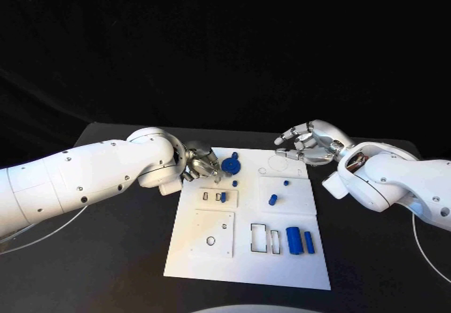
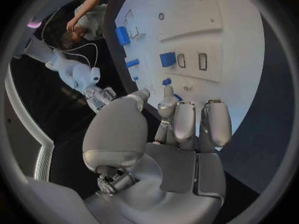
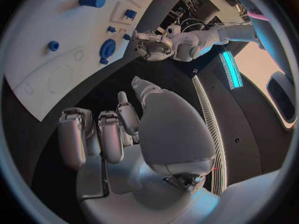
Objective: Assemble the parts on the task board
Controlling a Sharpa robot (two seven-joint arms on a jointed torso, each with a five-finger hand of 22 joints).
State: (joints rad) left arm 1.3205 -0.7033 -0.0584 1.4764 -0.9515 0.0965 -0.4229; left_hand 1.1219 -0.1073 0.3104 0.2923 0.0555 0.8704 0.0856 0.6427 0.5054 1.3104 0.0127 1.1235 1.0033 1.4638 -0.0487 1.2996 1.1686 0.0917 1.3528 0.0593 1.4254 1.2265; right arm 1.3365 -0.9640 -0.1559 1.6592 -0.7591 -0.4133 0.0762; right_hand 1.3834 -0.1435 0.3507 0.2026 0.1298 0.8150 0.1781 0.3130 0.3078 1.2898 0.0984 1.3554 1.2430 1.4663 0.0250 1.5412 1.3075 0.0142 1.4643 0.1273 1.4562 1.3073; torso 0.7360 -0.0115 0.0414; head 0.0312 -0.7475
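Hovering above the white task board's (image 1: 202, 257) far left edge, the left hand (image 1: 199, 164) had curled empty fingers beside a round blue part (image 1: 232, 164); the right hand (image 1: 306, 145) hung curled and empty too

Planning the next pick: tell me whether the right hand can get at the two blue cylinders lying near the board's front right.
Probably yes. The right hand hovers empty at the task board far right corner, and the two blue cylinders lie uncovered on that side with nothing between. The left hand is across the board.

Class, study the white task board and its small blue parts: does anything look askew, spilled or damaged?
Nothing stands out. The white task board lies flat, the small blue parts rest on it, and neither robot hand holds anything.
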